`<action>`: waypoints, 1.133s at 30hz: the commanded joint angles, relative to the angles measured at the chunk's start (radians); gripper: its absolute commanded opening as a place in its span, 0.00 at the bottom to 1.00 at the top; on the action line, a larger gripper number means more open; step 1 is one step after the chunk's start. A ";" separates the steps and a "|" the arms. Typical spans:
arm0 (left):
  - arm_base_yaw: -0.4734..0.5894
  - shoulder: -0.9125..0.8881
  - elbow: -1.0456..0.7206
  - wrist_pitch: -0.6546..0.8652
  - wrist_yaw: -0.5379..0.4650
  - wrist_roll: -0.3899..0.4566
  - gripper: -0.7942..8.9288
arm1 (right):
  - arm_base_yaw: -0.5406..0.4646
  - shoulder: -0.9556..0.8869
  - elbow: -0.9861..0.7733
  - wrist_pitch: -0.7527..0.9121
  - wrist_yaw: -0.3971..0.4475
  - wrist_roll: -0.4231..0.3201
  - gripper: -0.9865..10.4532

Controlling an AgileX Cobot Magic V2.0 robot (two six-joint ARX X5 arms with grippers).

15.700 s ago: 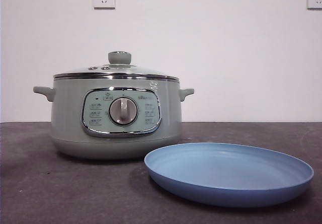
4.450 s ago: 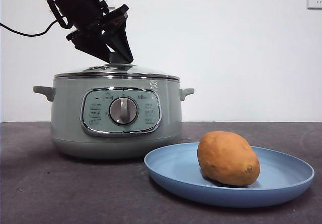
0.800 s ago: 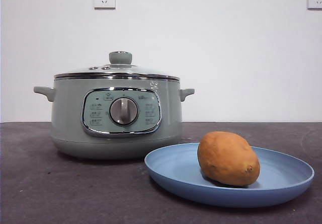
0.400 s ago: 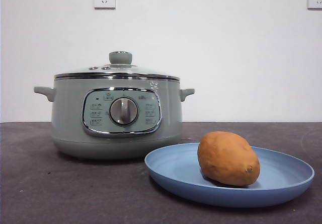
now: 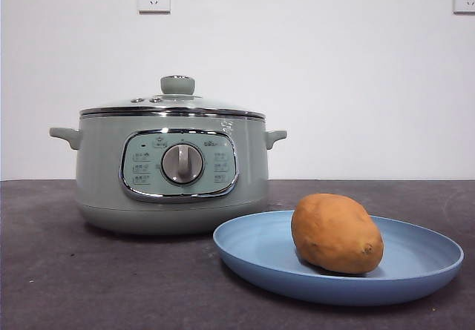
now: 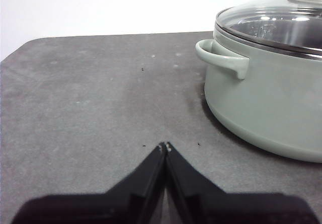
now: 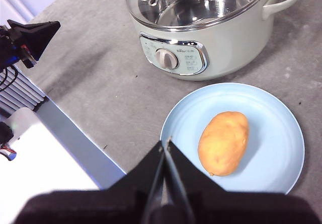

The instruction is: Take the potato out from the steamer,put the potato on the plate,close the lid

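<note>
Potato (image 5: 336,232) on plate (image 5: 415,282), lid (image 5: 172,104) seated on steamer (image 5: 96,167): task looks finished. Left gripper (image 6: 165,146) and right gripper (image 7: 166,143) jaws closed, empty; nothing next.

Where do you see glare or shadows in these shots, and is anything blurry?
Left wrist view: bright reflections on the glass lid, soft shadow under the steamer. Front view: even light, a faint shadow under the potato on the plate. Right wrist view: the dark jaws at the bottom look soft; the rest is sharp.
</note>
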State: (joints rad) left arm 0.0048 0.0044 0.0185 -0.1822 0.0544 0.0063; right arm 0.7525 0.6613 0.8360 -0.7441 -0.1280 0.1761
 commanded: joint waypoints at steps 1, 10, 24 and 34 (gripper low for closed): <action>0.003 -0.003 -0.016 -0.001 -0.002 -0.011 0.08 | 0.000 -0.002 0.003 0.002 0.003 0.006 0.09; 0.003 -0.003 -0.015 -0.001 -0.002 -0.011 0.08 | 0.000 -0.002 0.003 0.002 0.003 0.006 0.09; 0.003 -0.003 -0.016 0.000 -0.002 -0.011 0.08 | -0.072 -0.045 -0.009 0.073 0.147 -0.086 0.09; 0.003 -0.003 -0.015 0.000 -0.002 -0.011 0.08 | -0.466 -0.257 -0.264 0.378 0.074 -0.106 0.09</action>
State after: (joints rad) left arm 0.0048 0.0044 0.0185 -0.1822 0.0544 0.0055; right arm 0.3080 0.4175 0.6052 -0.3927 -0.0521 0.0811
